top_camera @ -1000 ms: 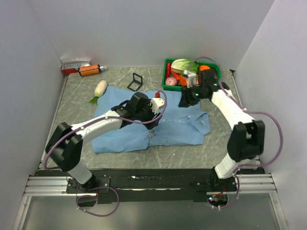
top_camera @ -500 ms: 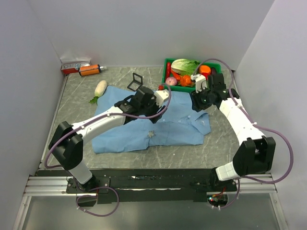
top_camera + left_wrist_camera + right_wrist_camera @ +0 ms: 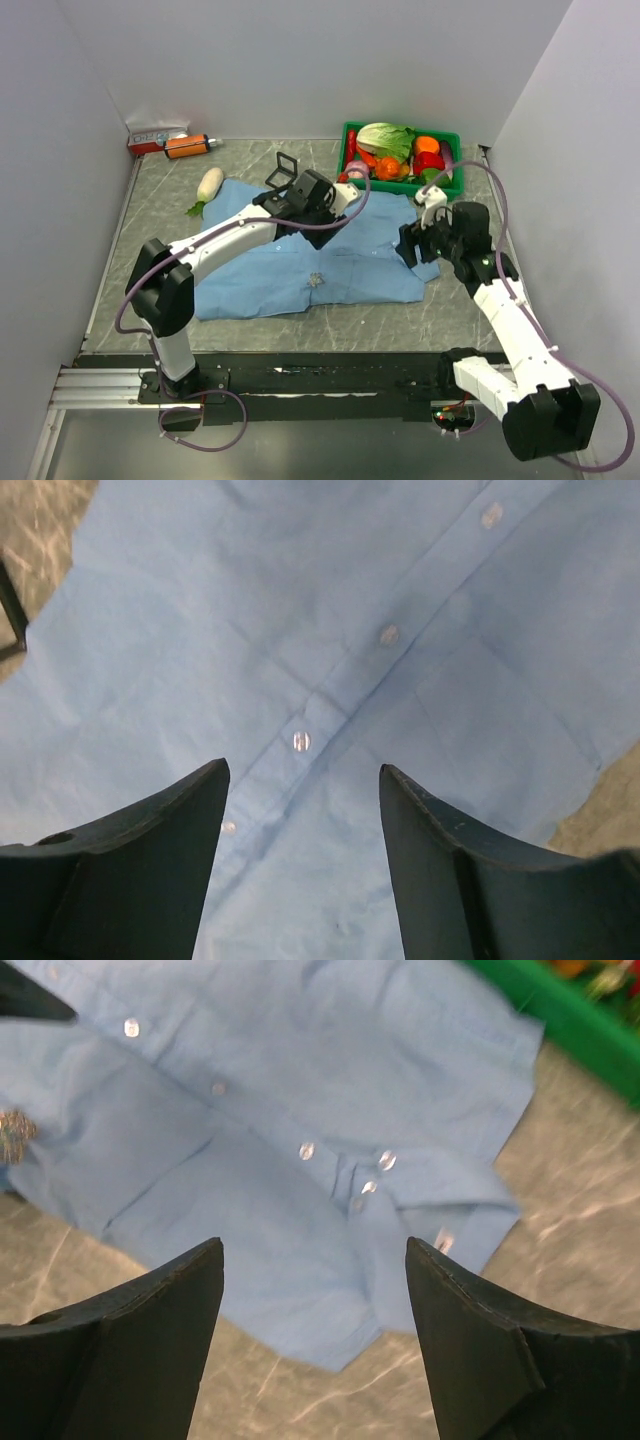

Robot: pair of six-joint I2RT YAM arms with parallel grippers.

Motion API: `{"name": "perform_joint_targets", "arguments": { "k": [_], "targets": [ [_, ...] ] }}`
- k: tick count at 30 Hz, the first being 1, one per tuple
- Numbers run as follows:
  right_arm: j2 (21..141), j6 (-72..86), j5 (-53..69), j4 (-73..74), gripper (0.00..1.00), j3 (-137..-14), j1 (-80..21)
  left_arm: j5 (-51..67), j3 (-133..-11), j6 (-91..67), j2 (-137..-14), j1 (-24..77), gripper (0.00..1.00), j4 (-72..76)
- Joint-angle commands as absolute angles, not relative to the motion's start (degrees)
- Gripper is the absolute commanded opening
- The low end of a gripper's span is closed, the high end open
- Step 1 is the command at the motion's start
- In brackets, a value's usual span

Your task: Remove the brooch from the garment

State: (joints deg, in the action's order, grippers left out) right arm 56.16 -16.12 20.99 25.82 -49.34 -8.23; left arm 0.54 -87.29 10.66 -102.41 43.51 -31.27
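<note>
Grey marbled table (image 3: 150,215) carries the garment (image 3: 260,280), thin wrinkled light-blue cloth lying flat. Across it the left arm (image 3: 230,237) stretches long and low, and the left jaws stand wide over the placket (small white buttons (image 3: 301,741) run along it). The right arm (image 3: 510,315) is bent at the elbow, with the right jaws wide above the shirt's right edge. The brooch (image 3: 317,282), a tiny glinting speck, sits on the cloth by its near hem, apart from both.

Shirt (image 3: 350,272), basket (image 3: 347,152), radish (image 3: 208,184) on table (image 3: 150,230)
</note>
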Motion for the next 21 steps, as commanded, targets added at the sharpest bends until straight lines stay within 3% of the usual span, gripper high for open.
{"name": "perform_joint_targets", "arguments": {
  "k": [1, 11, 21],
  "targets": [
    [52.8, -11.9, 23.0, 22.7, 0.8, -45.1, -4.8, -6.1, -84.3, 10.9, -98.3, 46.7, 0.68, -34.4],
    [55.1, -9.8, 26.1, 23.4, 0.8, -45.6, -2.5, -4.3, -83.9, 11.3, -101.7, 49.7, 0.66, -38.8],
    [56.2, -9.2, 27.3, 22.9, 0.81, -45.2, -2.3, -1.1, -82.3, 8.3, -100.9, 54.7, 0.73, -41.0]
  ]
}}
